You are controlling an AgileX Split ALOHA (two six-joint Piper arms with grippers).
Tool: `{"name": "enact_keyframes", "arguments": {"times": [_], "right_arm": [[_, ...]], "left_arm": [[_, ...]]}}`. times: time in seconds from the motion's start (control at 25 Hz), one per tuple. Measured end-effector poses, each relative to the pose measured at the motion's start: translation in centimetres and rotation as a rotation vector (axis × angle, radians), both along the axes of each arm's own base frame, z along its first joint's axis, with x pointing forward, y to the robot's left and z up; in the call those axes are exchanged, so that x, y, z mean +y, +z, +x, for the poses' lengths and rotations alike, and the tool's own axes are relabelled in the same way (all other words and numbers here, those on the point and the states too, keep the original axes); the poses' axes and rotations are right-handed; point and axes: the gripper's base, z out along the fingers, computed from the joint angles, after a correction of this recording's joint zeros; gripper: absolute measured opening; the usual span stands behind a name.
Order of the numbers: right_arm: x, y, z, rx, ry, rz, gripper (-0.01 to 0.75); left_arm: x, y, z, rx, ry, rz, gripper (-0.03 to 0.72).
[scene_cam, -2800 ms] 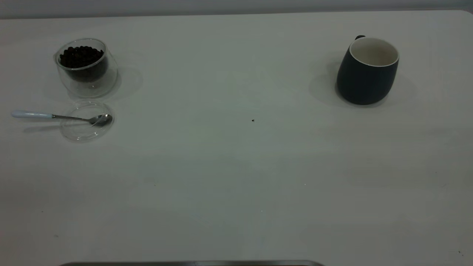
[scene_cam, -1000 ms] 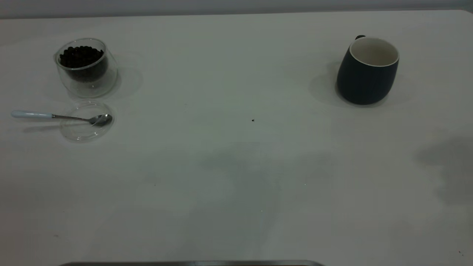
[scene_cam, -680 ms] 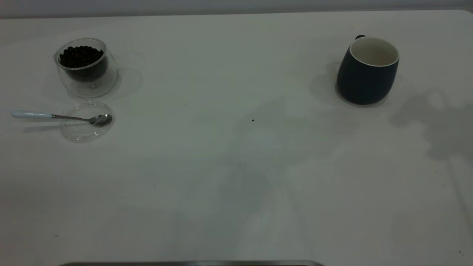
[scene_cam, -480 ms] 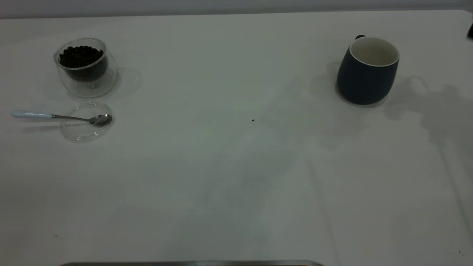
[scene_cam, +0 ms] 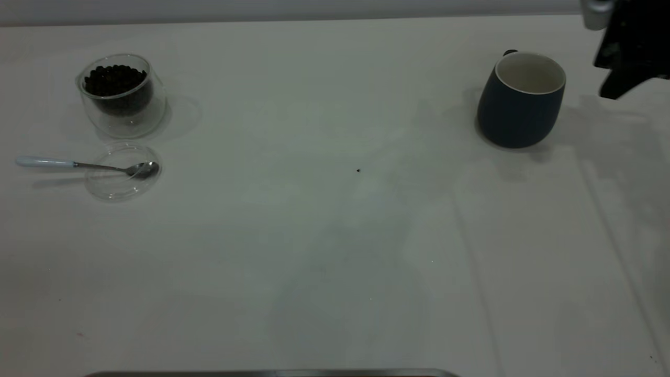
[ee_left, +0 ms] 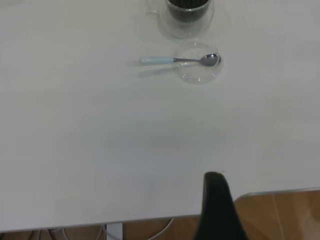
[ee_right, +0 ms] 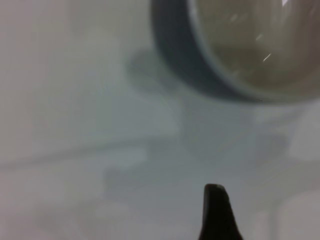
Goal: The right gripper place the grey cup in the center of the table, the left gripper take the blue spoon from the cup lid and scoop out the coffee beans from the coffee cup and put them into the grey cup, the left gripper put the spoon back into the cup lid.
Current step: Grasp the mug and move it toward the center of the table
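Observation:
The grey cup [scene_cam: 515, 112] stands upright and empty at the table's [scene_cam: 335, 246] far right, its handle turned to the back. My right gripper [scene_cam: 625, 52] hangs just right of it at rim height, not touching; the right wrist view has the grey cup [ee_right: 175, 55] close ahead. At far left the coffee cup [scene_cam: 121, 99] holds coffee beans [scene_cam: 115, 78]. In front of it the blue spoon [scene_cam: 78, 165] rests with its bowl in the cup lid [scene_cam: 118, 183]. My left gripper [ee_left: 217, 210] stays back over the table's near edge, far from the blue spoon [ee_left: 172, 60].
A tiny dark speck [scene_cam: 358, 170] marks the tabletop's middle. A dark strip [scene_cam: 272, 373] runs along the lower edge of the exterior view. The left wrist view catches the table's edge [ee_left: 150, 220] with wooden floor [ee_left: 285, 215] beyond.
My right arm has come into the exterior view at top right, beside the grey cup, and its shadow has swept over the table toward the cup. Cups, lid and spoon have not moved.

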Motion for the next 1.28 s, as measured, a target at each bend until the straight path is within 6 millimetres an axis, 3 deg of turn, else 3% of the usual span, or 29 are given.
{"name": "enact_keyframes", "arguments": {"times": [0.36, 0.6, 1.28], "right_arm": [[1.6, -2.4, 1.1, -0.110, 0.015, -0.006, 0.459], [3.5, -2.4, 1.0, -0.109, 0.055, -0.003, 0.459], [16.5, -2.4, -2.3, -0.077, 0.248, 0.098, 0.459]], "left_arm": [[0.0, 0.0, 0.0, 0.000, 0.001, -0.001, 0.578], [0.0, 0.0, 0.0, 0.000, 0.001, -0.001, 0.578], [0.0, 0.0, 0.0, 0.000, -0.001, 0.001, 0.578]]}}
